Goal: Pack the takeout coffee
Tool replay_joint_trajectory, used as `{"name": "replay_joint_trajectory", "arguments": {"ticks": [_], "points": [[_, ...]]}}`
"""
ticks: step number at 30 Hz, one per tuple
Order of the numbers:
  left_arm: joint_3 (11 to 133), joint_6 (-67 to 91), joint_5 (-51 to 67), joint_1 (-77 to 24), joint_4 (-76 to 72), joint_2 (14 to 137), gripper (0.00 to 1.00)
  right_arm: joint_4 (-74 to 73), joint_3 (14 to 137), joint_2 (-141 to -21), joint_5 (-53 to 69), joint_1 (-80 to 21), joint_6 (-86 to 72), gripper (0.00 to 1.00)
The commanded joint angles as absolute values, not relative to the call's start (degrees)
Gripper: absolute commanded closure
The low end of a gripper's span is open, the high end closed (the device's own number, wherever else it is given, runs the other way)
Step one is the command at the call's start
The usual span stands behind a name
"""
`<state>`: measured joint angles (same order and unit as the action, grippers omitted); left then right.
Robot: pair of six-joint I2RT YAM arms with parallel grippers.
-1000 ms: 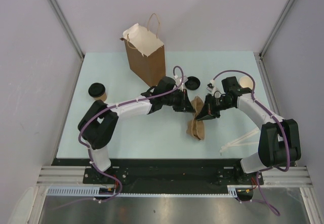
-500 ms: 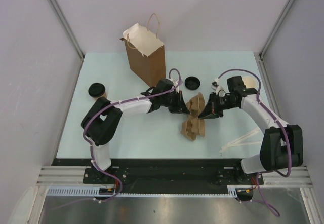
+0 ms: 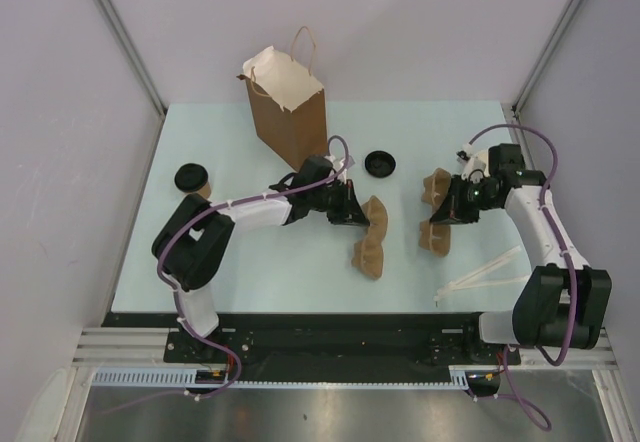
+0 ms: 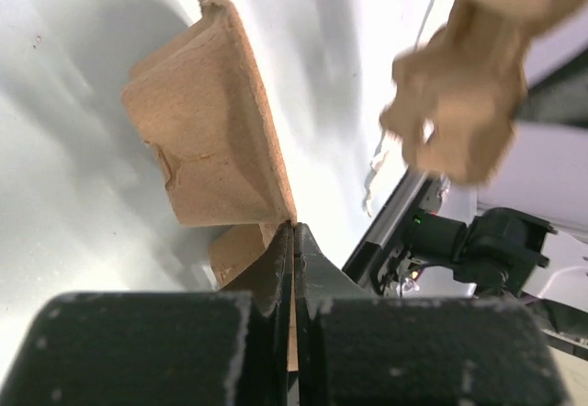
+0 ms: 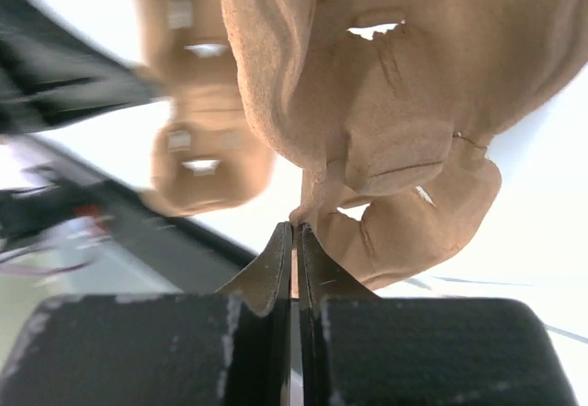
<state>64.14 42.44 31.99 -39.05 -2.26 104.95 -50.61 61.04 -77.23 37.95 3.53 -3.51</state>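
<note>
Two hands are clamping pulp carriers, left hand [image 3: 354, 216] gripping the centre carrier [image 3: 372, 244], right hand [image 3: 453, 209] gripping the right-side carrier [image 3: 433, 234], while the lidded coffee cup [image 3: 192, 178] is standing upright at frame left, nearer the left arm.

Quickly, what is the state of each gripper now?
Left gripper: closed on one pulp carrier tray.
Right gripper: closed on the other pulp carrier tray.

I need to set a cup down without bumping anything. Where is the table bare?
Bare: the near-left table, between the left arm and the near edge; and the far-right corner beyond the round black plastic lid. Crowded: the middle, where left gripper and right gripper each pinch a brown moulded-pulp tray.
</note>
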Motion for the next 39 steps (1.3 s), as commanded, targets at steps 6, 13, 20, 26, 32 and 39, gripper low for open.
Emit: {"name": "replay_joint_trajectory", "arguments": {"ticks": [6,13,20,26,32,39], "points": [[62.58,42.63,37.35,-37.27,-4.75,99.58,1.0,-58.8,69.52,-81.29,12.93,6.76,27.22,1.0],[60.91,41.22,42.45,-35.86,-6.15,98.62,1.0,-60.21,69.61,-86.21,6.51,10.81,45.16,1.0],[57.4,36.92,46.4,-33.32,-3.08,96.6,1.0,-59.51,69.52,-91.4,3.25,12.48,49.66,1.0],[54.49,33.32,48.16,-29.54,1.3,96.59,1.0,-57.04,69.61,-93.77,2.46,12.74,50.1,1.0],[52.38,32.61,47.99,-26.64,2.99,97.38,1.0,-56.86,69.61,-94.92,2.29,12.66,49.75,0.97],[51.5,31.64,47.29,-25.32,4.65,97.82,1.0,-58.27,69.61,-94.31,3.6,12.66,49.57,0.59]]}}
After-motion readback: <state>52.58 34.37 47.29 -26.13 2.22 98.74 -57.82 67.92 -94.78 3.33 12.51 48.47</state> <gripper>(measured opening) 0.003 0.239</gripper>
